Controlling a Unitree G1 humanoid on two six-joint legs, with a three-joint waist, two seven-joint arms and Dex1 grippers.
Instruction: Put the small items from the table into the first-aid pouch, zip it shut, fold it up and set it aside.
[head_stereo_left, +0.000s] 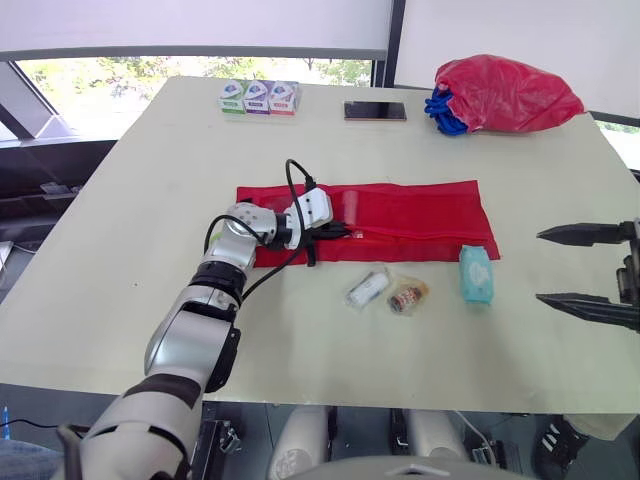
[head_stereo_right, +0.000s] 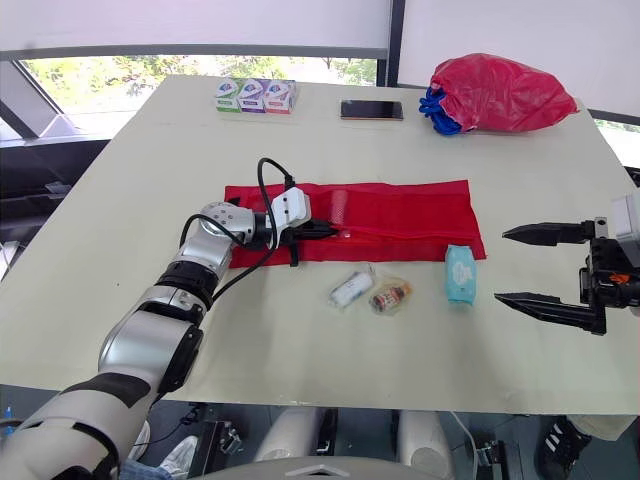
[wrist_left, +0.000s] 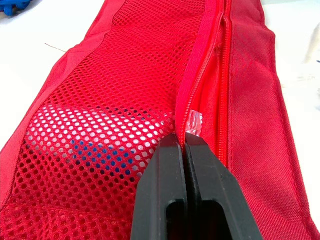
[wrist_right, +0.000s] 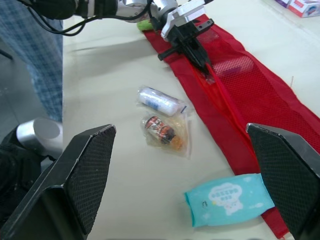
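Observation:
The red first-aid pouch (head_stereo_left: 400, 220) lies unfolded flat across the middle of the table. My left gripper (head_stereo_left: 345, 233) rests on the pouch's left part, shut on the zippered edge of its mesh pocket. Through the mesh pocket (wrist_left: 95, 100) a white and blue item shows inside. In front of the pouch lie a white roll in a clear bag (head_stereo_left: 367, 289), a small brown bottle in a bag (head_stereo_left: 407, 296) and a teal wipes pack (head_stereo_left: 476, 273). My right gripper (head_stereo_left: 540, 266) hovers open at the table's right side, just right of the wipes pack.
At the table's far edge stand three small boxes (head_stereo_left: 258, 97) and a dark phone (head_stereo_left: 375, 110). A bulging red bag (head_stereo_left: 505, 93) with blue material beside it sits at the far right corner. A person's checked sleeve (wrist_right: 30, 55) shows in the right wrist view.

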